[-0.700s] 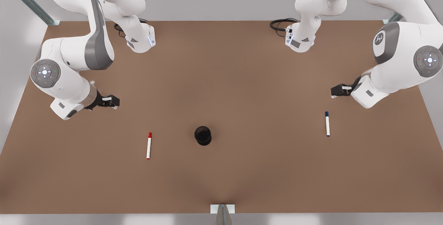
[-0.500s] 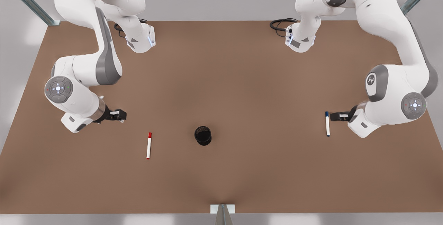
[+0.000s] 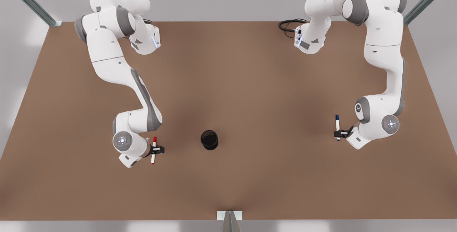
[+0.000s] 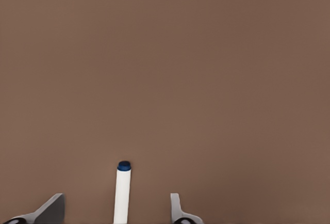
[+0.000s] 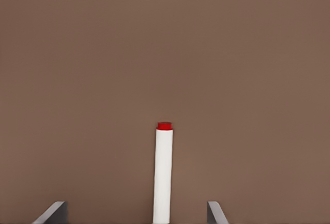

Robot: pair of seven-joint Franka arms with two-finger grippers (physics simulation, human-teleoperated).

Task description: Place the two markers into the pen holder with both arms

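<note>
Surface (image 3: 228,82) carries everything; I take the pen holder (image 3: 209,139) as landmark. Since the frames half a second back, both arms have swung down from well behind the markers and now sit over them, so the approach phase looks finished and grasping is the step in hand.

Right gripper (image 3: 154,150), on the holder's side toward the front view's left, straddles the red marker (image 3: 153,150) about mid-body. In its wrist view the red marker (image 5: 163,175) lies between the two fingers (image 5: 51,212), which are spread with bare surface on either side; no contact yet.

Left gripper (image 3: 337,133), well apart from the holder toward the front view's right, sits over the lower half of the blue marker (image 3: 337,126). Its wrist view shows the blue marker (image 4: 122,193) between spread fingers (image 4: 177,209), lying about midway in the gap.

Both markers lie flat where they were, neither lifted. Holder stands upright, nothing in it that I can see. My judgement: closing comes next.
</note>
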